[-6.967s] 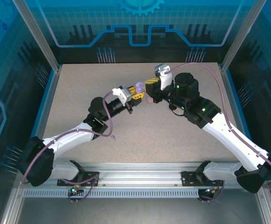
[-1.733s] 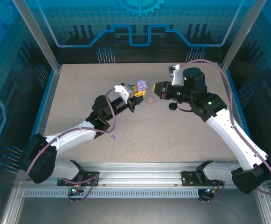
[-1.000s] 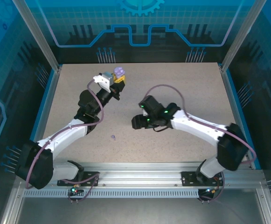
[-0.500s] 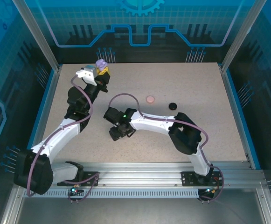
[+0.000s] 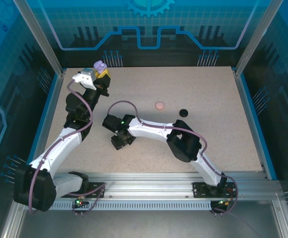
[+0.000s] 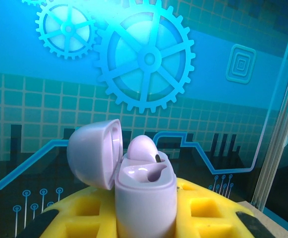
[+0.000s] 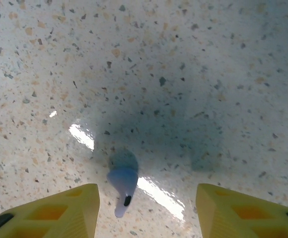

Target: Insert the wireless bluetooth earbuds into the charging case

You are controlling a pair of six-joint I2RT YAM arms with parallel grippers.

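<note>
My left gripper [image 5: 102, 75] is raised at the far left corner, shut on the lilac charging case [image 5: 100, 65]. In the left wrist view the case [image 6: 146, 196] stands upright between my yellow fingers [image 6: 203, 213]. Its lid [image 6: 91, 153] is swung open to the left and one lilac earbud [image 6: 143, 148] sits in it. My right gripper [image 5: 118, 141] points down at the table left of centre. In the right wrist view a loose lilac earbud [image 7: 123, 181] lies on the speckled table between the open fingers [image 7: 59, 213], nearer the left one and touching neither.
A small pink round case [image 5: 159, 105] and a black round case [image 5: 184, 112] lie on the table right of centre. My right arm stretches across the middle of the table. Blue walls and metal posts [image 5: 49, 47] close the table in.
My left arm has carried the lilac case from mid-table to the far left corner. My right arm has swung left and come down over the loose earbud, its jaws widening.
</note>
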